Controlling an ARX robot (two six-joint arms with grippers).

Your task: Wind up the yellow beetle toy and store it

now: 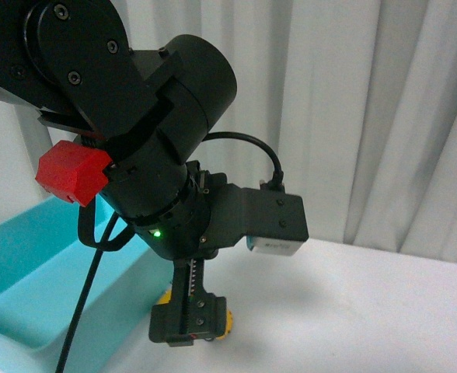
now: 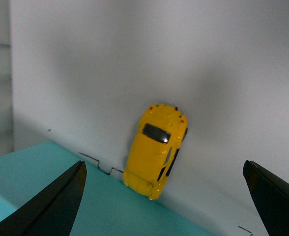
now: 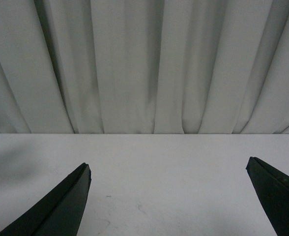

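Toy: yellow beetle toy (image 2: 155, 150) beside teal bin (image 2: 31, 187).
Left gripper (image 2: 163, 169): wide above it, for grasping.
Right gripper (image 3: 168, 169): wide, idle.

Beetle toy (image 2: 156, 150) on table (image 2: 134, 64), seemingly touching bin (image 2: 36, 172) at left, curtain (image 1: 384, 116) behind

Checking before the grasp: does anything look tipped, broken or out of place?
Nothing stands out. The beetle toy sits roof up and looks whole on the table, close beside the bin, not in it.
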